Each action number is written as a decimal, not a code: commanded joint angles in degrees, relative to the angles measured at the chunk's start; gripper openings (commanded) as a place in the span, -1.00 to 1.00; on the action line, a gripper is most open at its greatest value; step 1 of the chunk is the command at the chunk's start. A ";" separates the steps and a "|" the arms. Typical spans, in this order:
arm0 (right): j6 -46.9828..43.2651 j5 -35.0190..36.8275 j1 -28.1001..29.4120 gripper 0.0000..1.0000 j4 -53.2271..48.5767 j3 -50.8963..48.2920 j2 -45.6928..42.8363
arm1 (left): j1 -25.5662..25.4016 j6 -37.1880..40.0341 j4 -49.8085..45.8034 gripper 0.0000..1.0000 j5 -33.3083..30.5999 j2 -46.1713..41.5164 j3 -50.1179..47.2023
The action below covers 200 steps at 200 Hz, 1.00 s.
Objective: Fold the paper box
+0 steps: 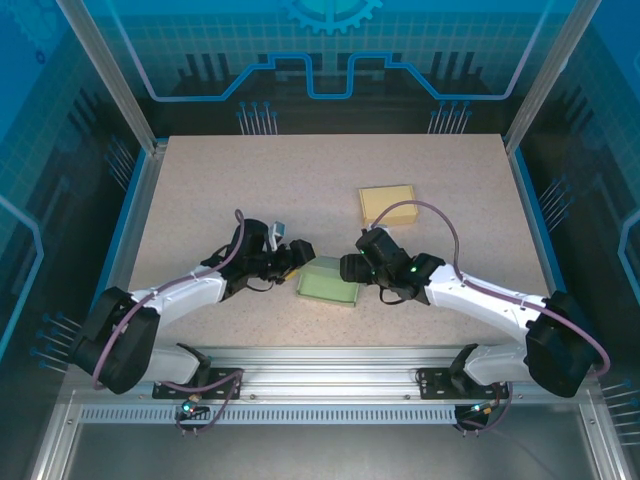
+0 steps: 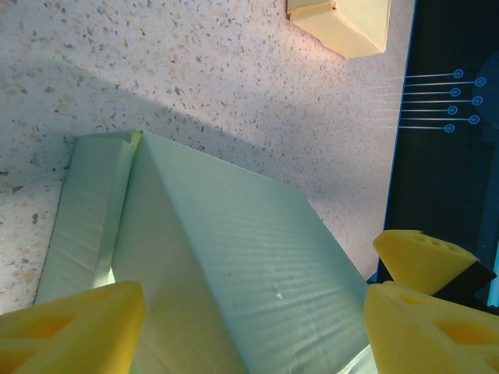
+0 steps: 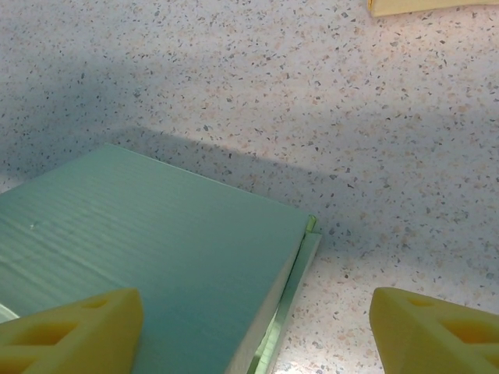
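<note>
Speckled table [image 1: 300, 180] — left claw [image 2: 257, 300], right claw [image 3: 256, 304] gape over green box [image 1: 328, 282].

**Both arms reaching in, jaws wide**

My left arm [image 1: 180, 292] stretches forward and inward from its base, and my right arm [image 1: 480, 298] mirrors it. Wrists are low and angled toward each other. The left gripper [image 1: 296, 258] points right, the right gripper [image 1: 347, 268] points left, tips near but apart. Left yellow fingers [image 2: 78, 327] are spread wide, and the right fingers [image 3: 425, 327] likewise.

White arms [image 1: 190, 290], purple cables [image 1: 450, 225], yellow fingers [image 2: 70, 327]
</note>
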 commanded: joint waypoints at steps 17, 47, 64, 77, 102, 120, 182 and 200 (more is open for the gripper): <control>1.18 -0.27 0.56 0.53 0.96 -1.40 1.24 | -0.41 -0.36 0.67 0.49 -1.35 0.82 -1.40; 2.00 -0.45 0.57 0.52 1.05 -2.55 1.81 | -0.41 1.33 -1.59 0.43 -3.15 0.45 -2.24; 2.38 -0.45 0.58 0.52 1.05 -3.15 2.06 | -0.65 2.17 -2.71 0.38 -4.31 0.35 -2.94; 2.75 -0.45 0.69 0.52 0.90 -3.47 2.38 | -0.97 3.00 -3.86 0.37 -5.54 0.31 -3.48; 3.16 -0.25 0.82 0.52 0.88 -4.02 3.66 | -2.01 5.30 -7.22 0.36 -8.90 0.10 -4.07; 3.46 -0.27 0.77 0.52 1.03 -4.12 5.00 | -2.92 7.36 -10.05 0.35 -12.00 -0.06 -4.03; 3.63 0.12 0.90 0.53 2.28 -4.07 9.15 | -5.16 10.73 -13.86 0.25 -19.14 1.37 -4.58; 3.64 0.51 0.91 0.54 2.04 -3.93 10.04 | -5.55 10.79 -13.11 0.18 -19.85 2.31 -5.21</control>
